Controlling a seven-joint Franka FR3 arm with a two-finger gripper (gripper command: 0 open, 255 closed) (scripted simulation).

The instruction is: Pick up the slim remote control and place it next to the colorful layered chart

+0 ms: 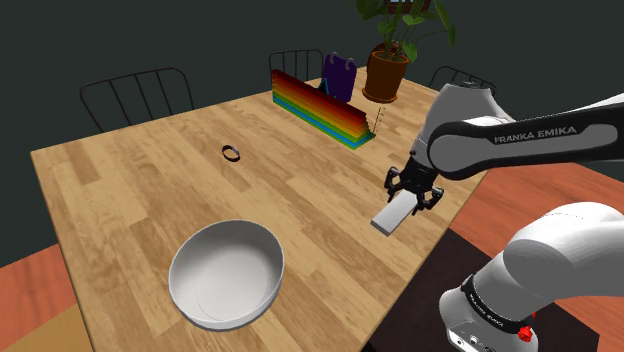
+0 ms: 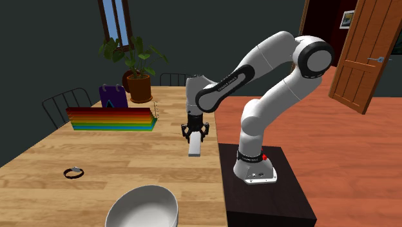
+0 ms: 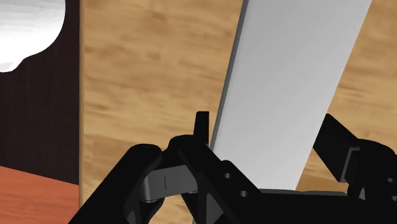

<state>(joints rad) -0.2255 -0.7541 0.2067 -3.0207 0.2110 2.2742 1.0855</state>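
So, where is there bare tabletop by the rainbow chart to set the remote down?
Bare tabletop runs along the chart on its side facing the bowl, between it and the small ring, and on toward the pincer holding the white remote. Another wide patch lies between ring and bowl. Beyond the chart it is crowded: purple stand and plant pot.

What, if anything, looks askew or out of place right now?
Only the white remote: the gripper clasps it near one end, so it hangs slanted above the table. The bowl and rainbow chart sit upright; nothing spilled.
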